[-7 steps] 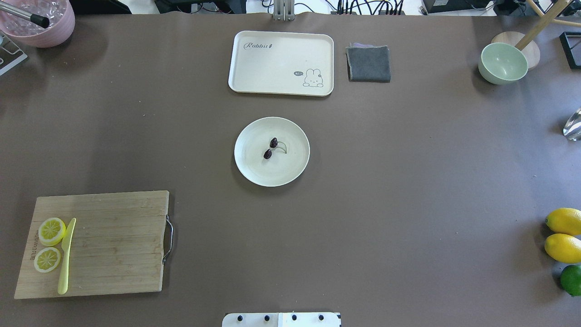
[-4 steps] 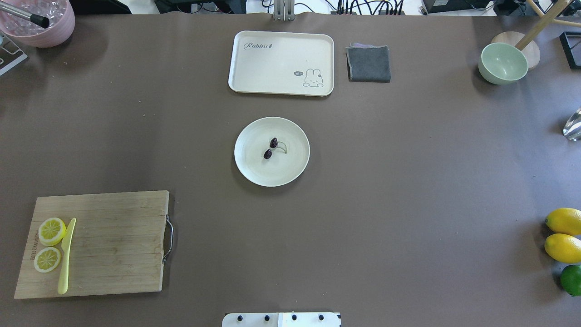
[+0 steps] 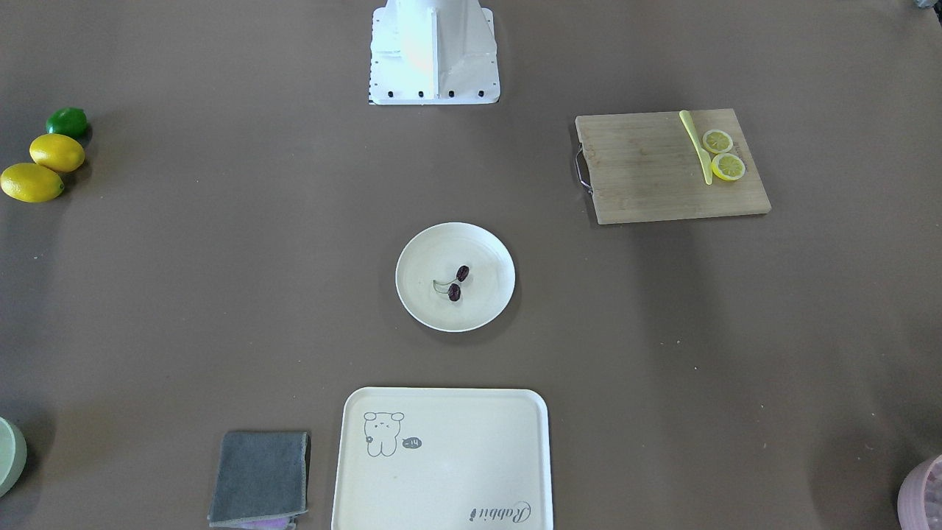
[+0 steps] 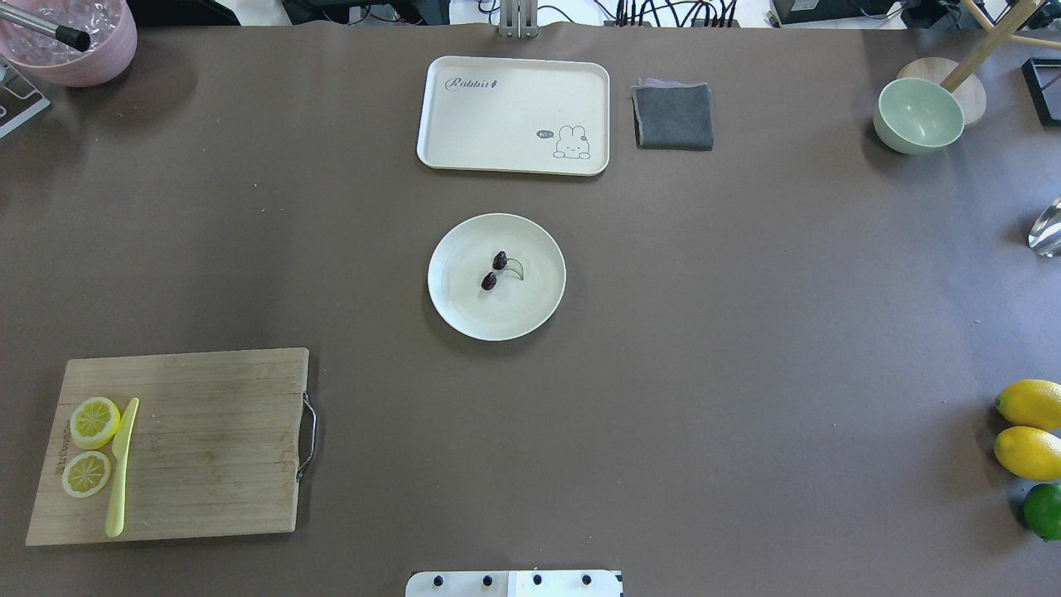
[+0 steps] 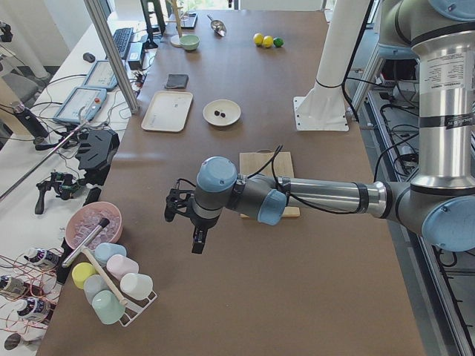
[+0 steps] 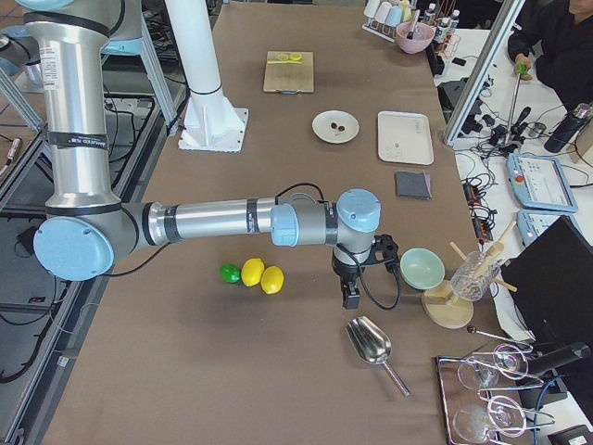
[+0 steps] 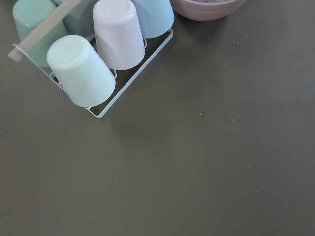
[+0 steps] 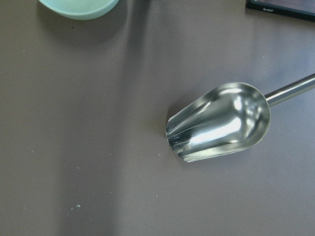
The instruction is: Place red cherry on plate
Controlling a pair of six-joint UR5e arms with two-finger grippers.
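The red cherry point(image 4: 495, 270), two dark maroon fruits on a curved green stem, lies near the middle of the round cream plate point(image 4: 530, 311) at the table's centre. The front-facing view shows the same cherry point(image 3: 456, 283) resting on the plate point(image 3: 482, 303). Neither gripper appears in the overhead or front views. My left gripper point(image 5: 195, 241) hangs over the table's left end near a cup rack, far from the plate. My right gripper point(image 6: 350, 295) hangs over the right end beside a metal scoop. Both are open.
A rabbit tray point(image 4: 514, 116) and a grey cloth point(image 4: 673, 116) lie behind the plate. A cutting board point(image 4: 207, 448) with lemon slices and a yellow knife sits front left. Green bowl point(image 4: 918, 116), lemons point(image 4: 1028, 431), scoop point(image 8: 221, 123) and cup rack point(image 7: 98, 59) occupy the table's ends.
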